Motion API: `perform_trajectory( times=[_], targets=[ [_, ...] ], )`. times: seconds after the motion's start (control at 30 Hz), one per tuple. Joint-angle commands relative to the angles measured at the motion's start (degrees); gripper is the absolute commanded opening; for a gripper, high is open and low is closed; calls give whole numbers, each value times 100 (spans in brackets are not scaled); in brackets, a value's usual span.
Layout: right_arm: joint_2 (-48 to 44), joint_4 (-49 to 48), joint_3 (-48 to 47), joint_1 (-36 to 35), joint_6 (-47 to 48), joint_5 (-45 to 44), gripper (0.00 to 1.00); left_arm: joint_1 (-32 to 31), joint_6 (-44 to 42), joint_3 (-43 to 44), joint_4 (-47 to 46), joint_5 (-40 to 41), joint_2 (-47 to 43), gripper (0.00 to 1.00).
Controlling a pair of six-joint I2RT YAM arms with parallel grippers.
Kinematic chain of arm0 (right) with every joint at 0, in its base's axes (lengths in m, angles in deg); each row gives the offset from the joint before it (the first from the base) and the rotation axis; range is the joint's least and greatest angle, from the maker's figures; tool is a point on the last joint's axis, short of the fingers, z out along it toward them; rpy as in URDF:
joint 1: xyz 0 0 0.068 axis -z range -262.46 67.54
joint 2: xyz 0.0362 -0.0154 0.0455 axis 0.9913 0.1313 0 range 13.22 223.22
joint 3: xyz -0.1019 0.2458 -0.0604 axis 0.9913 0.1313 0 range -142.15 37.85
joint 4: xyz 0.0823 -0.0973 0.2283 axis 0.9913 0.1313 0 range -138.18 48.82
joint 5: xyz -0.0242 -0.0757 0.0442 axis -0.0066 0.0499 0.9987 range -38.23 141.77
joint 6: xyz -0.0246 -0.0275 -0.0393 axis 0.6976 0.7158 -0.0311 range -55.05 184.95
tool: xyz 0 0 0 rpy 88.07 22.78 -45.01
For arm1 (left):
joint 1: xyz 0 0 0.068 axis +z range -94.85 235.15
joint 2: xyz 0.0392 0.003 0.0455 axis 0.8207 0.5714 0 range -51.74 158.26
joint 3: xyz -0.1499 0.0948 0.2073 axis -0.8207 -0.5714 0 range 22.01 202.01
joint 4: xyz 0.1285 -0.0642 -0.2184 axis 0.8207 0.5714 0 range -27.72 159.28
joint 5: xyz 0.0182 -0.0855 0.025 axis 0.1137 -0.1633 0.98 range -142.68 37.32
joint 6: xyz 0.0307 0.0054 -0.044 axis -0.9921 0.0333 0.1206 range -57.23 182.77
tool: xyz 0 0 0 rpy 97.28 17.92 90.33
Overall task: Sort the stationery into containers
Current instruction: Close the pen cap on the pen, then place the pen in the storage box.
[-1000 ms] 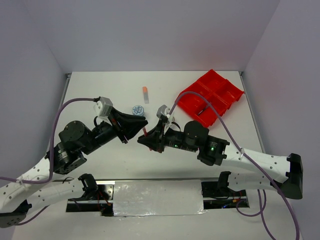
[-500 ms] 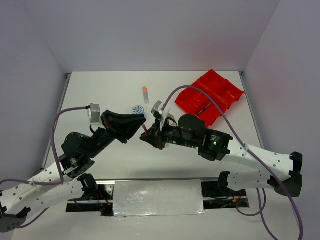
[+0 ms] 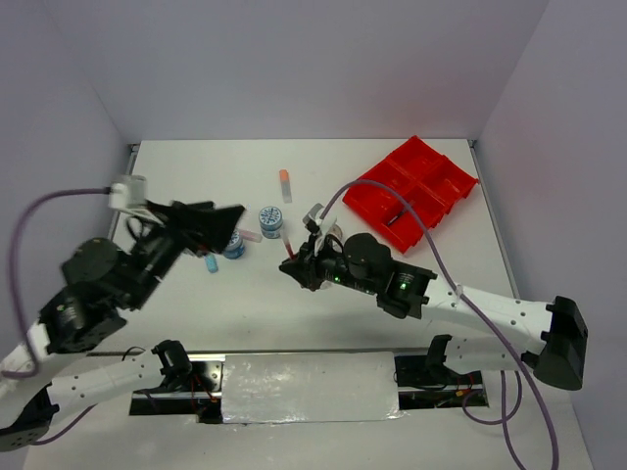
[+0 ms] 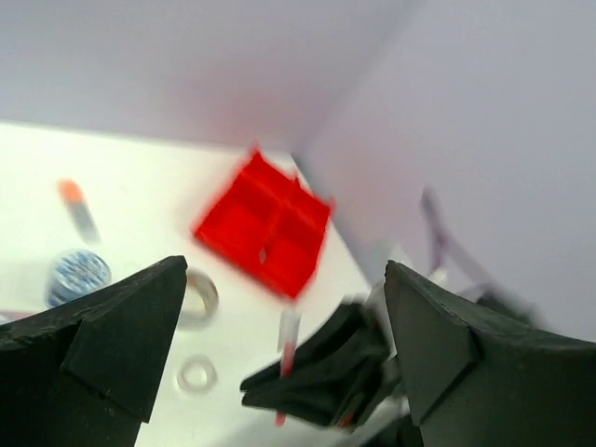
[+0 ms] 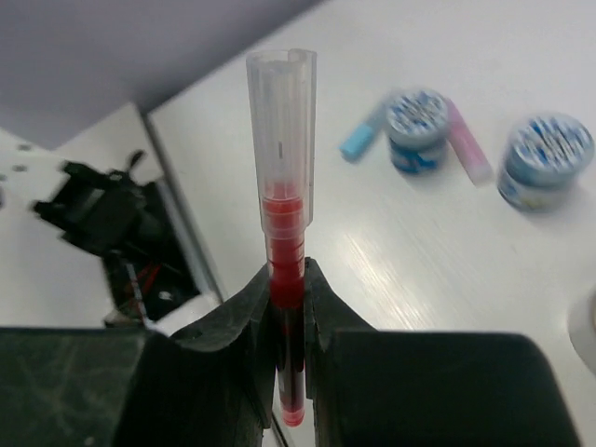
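Right gripper point(image 5: 287, 312): clamped on the pen, centre of the top view.
Pen point(image 5: 281, 186): ribbed red barrel, clear plastic cap.
Left gripper point(image 3: 227, 223): jaws wide apart, holding nothing.
Tray point(image 3: 464, 182): glossy red plastic, upper right.
Tubs point(image 5: 417, 126): round, blue-white pattern, print unreadable.

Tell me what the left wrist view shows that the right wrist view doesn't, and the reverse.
Only left wrist: the tray, the orange tube and the left end effector, wide open. Only right wrist: the blue tube and a second tub beside it. Both: the pen gripped by the right end effector, and one tub.
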Motion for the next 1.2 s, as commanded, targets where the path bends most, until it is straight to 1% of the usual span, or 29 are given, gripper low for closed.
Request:
perform_trajectory(
  times=[0.0,0.03,0.07,0.1,0.13,0.17,0.2,0.23,0.27,0.33,0.37,0.4,0.5,0.6,0.67,0.73,0.77,0.87,1.0,1.13,1.17],
  targets=[
    [-20,-304,271,425,-553,-533,0,-2,320,1364,1304,2154,-35,99],
    [-55,54,193,827,-903,-917,0,-2,373,1463,1421,2287,-43,99],
    [-82,275,131,1066,-1098,-1095,0,-2,364,1482,1474,2462,-148,99],
    [-117,799,61,1303,-1317,-1314,0,-10,277,1351,1501,2473,-236,99],
    [-100,1118,-62,1567,-1807,-1769,0,-2,250,1237,1527,2473,-323,99],
    [-47,1478,-341,2205,-2064,-1930,0,-2,250,1114,1571,2455,-507,99],
    [101,1986,-466,2542,-2284,-2054,0,-2,268,860,1632,2359,-596,99],
    [190,2095,-632,2841,-2547,-2125,0,-2,259,736,1798,2280,-675,99],
    [399,2201,-730,3401,-2681,-2178,0,-2,259,648,1930,2192,-806,99],
    [646,2527,-967,3844,-3015,-2301,0,-2,180,323,2211,1929,-939,99],
    [883,2614,-1029,4203,-3120,-2414,0,-10,136,226,2282,1841,-1053,99],
    [989,2650,-1099,4319,-3243,-2485,0,-2,66,34,2353,1709,-1115,99],
    [1455,2537,-1179,4749,-3359,-2618,1,-10,13,-274,2652,1682,-1326,99],
    [1886,2510,-1267,5066,-3490,-2679,2,-2,48,-495,2854,1945,-1572,99],
    [2044,2370,-1180,5190,-3587,-2635,2,-10,22,-592,2828,1963,-1773,99],
    [2246,2027,-1083,5313,-3552,-2477,5,-10,-110,-802,2635,1867,-1915,99],
    [2369,1913,-1074,5322,-3543,-2512,6,-10,-197,-925,2478,1718,-2020,99],
    [2676,1701,-1143,5393,-3342,-2512,8,-2,-207,-961,2494,1463,-2056,99],
    [3178,1973,-1434,5454,-3288,-2556,9,-10,-286,-1014,2468,1216,-2056,99],
    [3205,1877,-1215,5489,-3358,-2591,9,-10,-330,-1005,2441,1146,-2047,99],
    [3170,1729,-1136,5507,-3350,-2591,10,-10,-330,-1023,2441,1137,-2056,99]
  ],
)
